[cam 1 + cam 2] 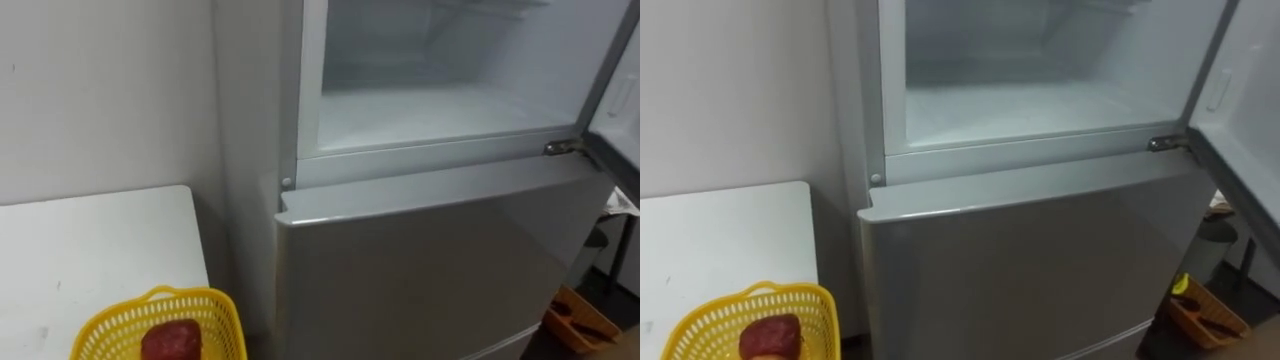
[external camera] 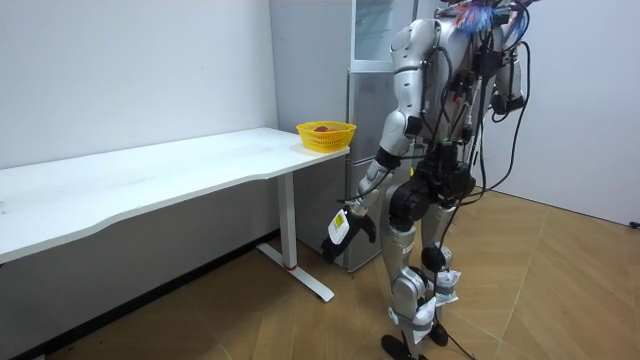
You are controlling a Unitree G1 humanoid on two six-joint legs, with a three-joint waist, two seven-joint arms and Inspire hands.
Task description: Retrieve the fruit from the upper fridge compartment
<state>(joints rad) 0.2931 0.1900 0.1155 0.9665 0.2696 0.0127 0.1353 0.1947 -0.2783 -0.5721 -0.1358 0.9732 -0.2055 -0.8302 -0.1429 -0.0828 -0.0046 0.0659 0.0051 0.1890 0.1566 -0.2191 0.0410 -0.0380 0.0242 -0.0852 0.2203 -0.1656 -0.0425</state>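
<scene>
The fridge's upper compartment [image 1: 450, 110] stands open straight ahead of me, and its white shelf is bare as far as I can see into it. Its door [image 1: 625, 100] is swung out to the right. Below it the grey lower door [image 1: 430, 260] is closed. A yellow basket [image 1: 215, 310] sits on the white table [image 1: 90, 250] at the lower left, with a dark red item [image 1: 172, 340] inside. In the room view I stand facing the fridge [image 2: 365, 110]. My left hand [image 2: 352, 226] hangs low at my side, fingers relaxed, holding nothing.
The table's right edge comes close to the fridge's left side, against the white wall. An orange box [image 1: 580, 320] lies on the wooden floor to the right, under the open door. The long table [image 2: 150, 170] runs toward the room view's left.
</scene>
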